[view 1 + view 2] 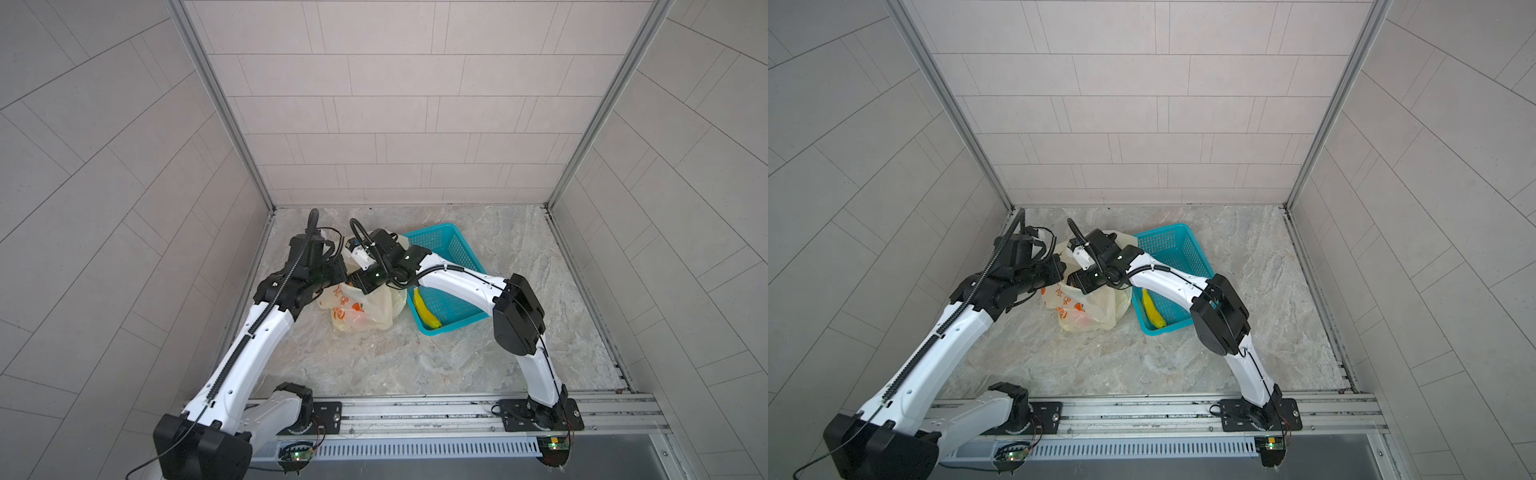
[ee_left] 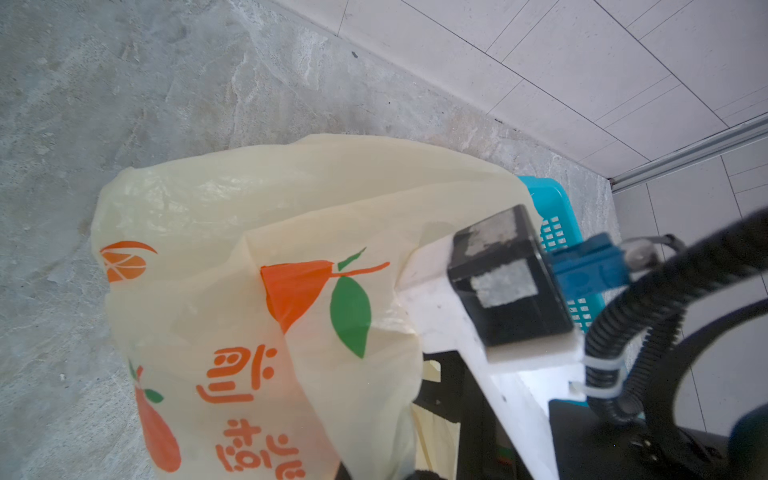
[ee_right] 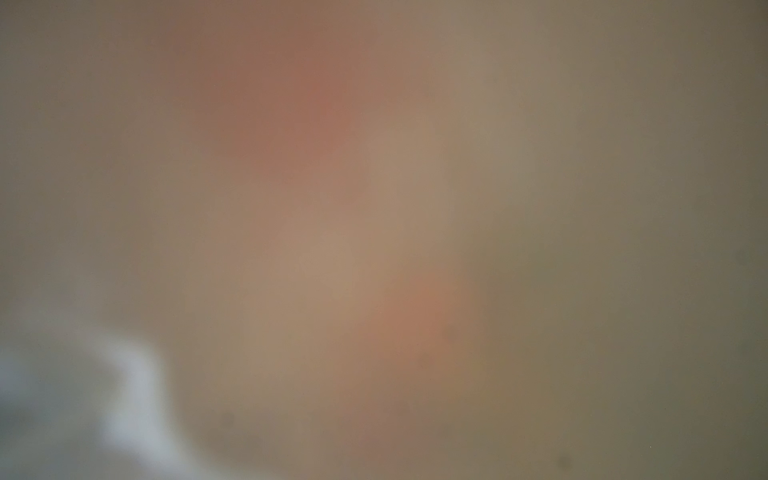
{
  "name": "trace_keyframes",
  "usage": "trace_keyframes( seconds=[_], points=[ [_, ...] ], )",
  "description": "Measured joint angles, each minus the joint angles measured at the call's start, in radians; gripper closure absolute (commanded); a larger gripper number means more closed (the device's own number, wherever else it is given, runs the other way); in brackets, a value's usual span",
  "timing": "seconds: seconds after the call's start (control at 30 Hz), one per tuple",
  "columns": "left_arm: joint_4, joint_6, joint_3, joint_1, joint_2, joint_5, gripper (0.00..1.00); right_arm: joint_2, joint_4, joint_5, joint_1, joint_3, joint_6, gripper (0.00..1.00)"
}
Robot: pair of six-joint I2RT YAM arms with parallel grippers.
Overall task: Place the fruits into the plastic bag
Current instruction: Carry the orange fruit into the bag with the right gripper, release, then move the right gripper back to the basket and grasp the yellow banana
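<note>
Plastic bag (image 1: 365, 309) stands on your bench (image 1: 415, 361), basket (image 1: 455, 327) at its 3 o'clock with banana (image 1: 426, 312) inside; left fingers (image 1: 340, 271) clamp shut on its 10 o'clock rim, likely propping the mouth open; right fingers are buried inside; you cannot tell their spread.

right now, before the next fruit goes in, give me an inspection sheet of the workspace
surface: grey marbled tabletop, flat.
job's things: plastic bag stands beside the basket, mouth up; banana lies in the basket; the bag's contents cannot be told.
clutter: teal basket; nothing else seen.
grippers: left gripper shut at the bag's rim, apparently pinching it; right gripper reaches into the bag's mouth, jaws hidden, its wrist view only blur.
cables: black corrugated cable arcs over each wrist; no snag seen.
surroundings: tiled walls on three sides; metal rail in front.
</note>
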Motion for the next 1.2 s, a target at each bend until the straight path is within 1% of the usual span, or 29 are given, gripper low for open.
trace_keyframes(
  seconds=[0.07, 0.13, 0.27, 0.3, 0.33, 0.37, 0.43, 0.5, 0.53, 0.57, 0.6, 0.67, 0.73, 0.83, 0.97, 1.03, 1.13, 1.2],
  points=[
    [0.002, 0.0, -0.001, 0.0, 0.0, 0.001, 1.0, -0.042, -0.008, 0.071, -0.001, -0.033, -0.029, 0.25],
    [0.005, 0.0, -0.002, 0.0, 0.0, 0.003, 1.0, -0.11, -0.008, 0.147, -0.001, -0.08, -0.054, 0.24],
    [0.008, 0.0, -0.002, 0.0, 0.001, 0.004, 1.0, -0.31, 0.033, 0.315, -0.005, -0.199, -0.114, 0.2],
    [0.01, 0.0, -0.002, 0.0, 0.001, 0.004, 1.0, -0.362, 0.055, 0.357, -0.005, -0.231, -0.129, 0.15],
    [0.011, 0.0, -0.002, 0.0, 0.002, 0.004, 1.0, -0.426, 0.084, 0.41, -0.005, -0.274, -0.145, 0.04],
    [0.013, 0.0, -0.003, 0.0, 0.003, 0.004, 1.0, -0.487, 0.118, 0.463, -0.007, -0.319, -0.155, 0.0],
    [0.013, 0.0, -0.006, 0.0, 0.005, 0.004, 1.0, -0.586, 0.17, 0.548, -0.017, -0.404, -0.15, 0.0],
    [0.013, 0.0, -0.007, 0.0, 0.009, 0.004, 1.0, -0.666, 0.21, 0.597, -0.05, -0.487, -0.121, 0.06],
    [0.013, 0.0, -0.007, 0.0, 0.011, 0.004, 1.0, -0.696, 0.227, 0.602, -0.082, -0.528, -0.098, 0.06],
    [0.013, 0.0, -0.007, 0.0, 0.013, 0.005, 1.0, -0.718, 0.24, 0.596, -0.123, -0.57, -0.071, 0.01],
    [0.013, 0.0, -0.007, 0.0, 0.015, 0.005, 1.0, -0.73, 0.248, 0.59, -0.16, -0.603, -0.048, 0.01],
    [0.013, 0.0, -0.007, 0.0, 0.017, 0.007, 1.0, -0.739, 0.254, 0.55, -0.245, -0.683, -0.003, 0.05],
    [0.013, 0.0, -0.007, 0.0, 0.017, 0.008, 1.0, -0.724, 0.227, 0.513, -0.284, -0.732, 0.013, 0.12],
    [0.013, 0.0, -0.007, 0.0, 0.021, 0.008, 1.0, -0.666, 0.152, 0.436, -0.279, -0.75, 0.0, 0.18],
    [0.013, 0.0, -0.007, 0.0, 0.03, 0.008, 1.0, -0.563, 0.037, 0.359, -0.239, -0.716, -0.053, 0.25],
    [0.013, 0.0, -0.007, 0.0, 0.032, 0.007, 1.0, -0.498, -0.049, 0.336, -0.214, -0.673, -0.087, 0.27],
    [0.013, 0.0, -0.007, 0.0, 0.032, 0.007, 1.0, -0.405, -0.163, 0.313, -0.185, -0.593, -0.12, 0.33],
    [0.013, 0.0, -0.007, 0.0, 0.032, 0.007, 1.0, -0.362, -0.211, 0.298, -0.169, -0.563, -0.133, 0.34]
  ],
)
